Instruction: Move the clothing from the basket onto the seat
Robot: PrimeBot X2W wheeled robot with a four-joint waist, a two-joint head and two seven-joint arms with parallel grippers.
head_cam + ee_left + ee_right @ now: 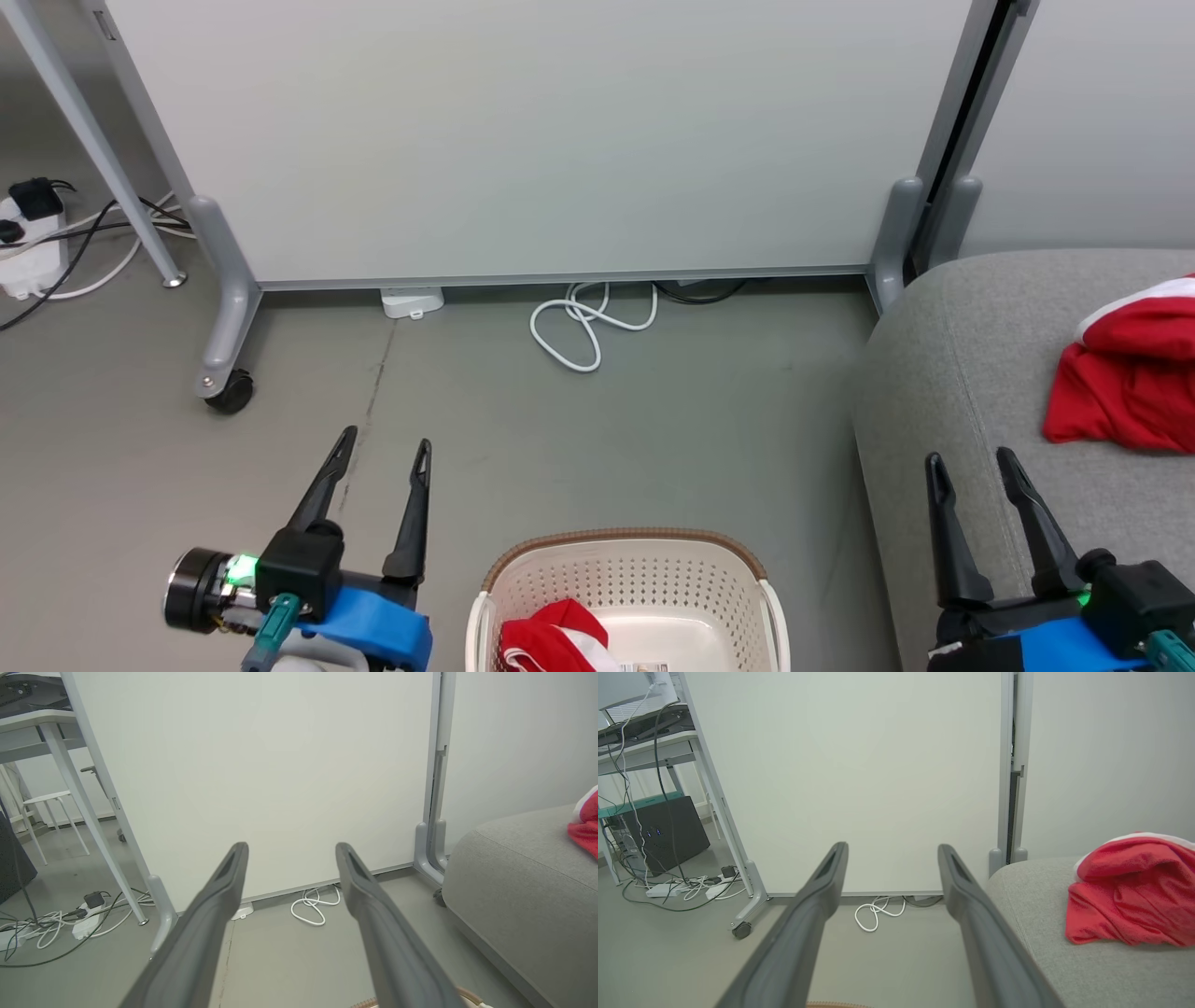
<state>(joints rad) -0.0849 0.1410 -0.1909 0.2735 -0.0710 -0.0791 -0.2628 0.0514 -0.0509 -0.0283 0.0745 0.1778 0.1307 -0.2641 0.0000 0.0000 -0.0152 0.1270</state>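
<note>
We saw left gripper (387, 439), right gripper (968, 455) spread, empty. We judged risk: red garment (551, 639) snagging basket (621, 537) rim, dragging basket.

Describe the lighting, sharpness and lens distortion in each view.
Head view: even, diffuse light, no glare, the left gripper sharp. Left wrist view: wide-angle stretch, its fingers looming, slightly soft. Right wrist view: same stretch; the red garment on the seat reads crisp.
</note>
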